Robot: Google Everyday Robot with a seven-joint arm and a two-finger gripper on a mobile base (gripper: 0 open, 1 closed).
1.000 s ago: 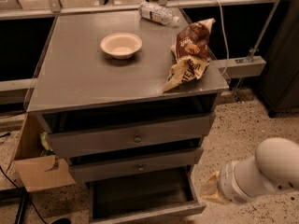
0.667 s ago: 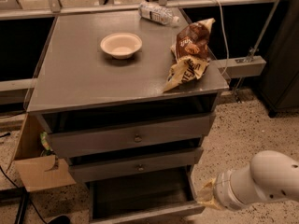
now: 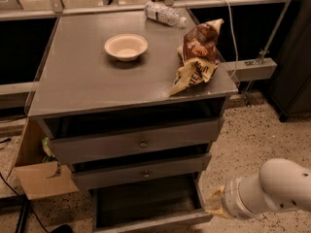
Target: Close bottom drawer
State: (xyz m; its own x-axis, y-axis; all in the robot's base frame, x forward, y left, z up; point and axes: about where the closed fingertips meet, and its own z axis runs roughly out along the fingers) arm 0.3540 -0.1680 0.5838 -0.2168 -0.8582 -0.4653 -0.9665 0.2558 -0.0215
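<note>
- Camera view showed a grey metal cabinet (image 3: 87, 81) with a flat matte top, standing on a speckled floor (image 3: 252, 140).
- On that top sat a shallow round cream bowl (image 3: 126, 46), a crumpled brown-and-yellow snack bag (image 3: 199, 55) at the right edge, and a clear plastic bottle (image 3: 164, 13) lying on its side at the back.
- Three drawers stood open in steps; the bottom drawer (image 3: 146, 200), lowest and farthest out, had a dark interior and a slim grey front panel.
- The gripper (image 3: 214, 207), a yellowish tip on a smooth white rounded arm, hung low at the right, just beside the bottom drawer's right front corner.
- The gripper was closed; whether it touched the drawer could not be made out.
</note>
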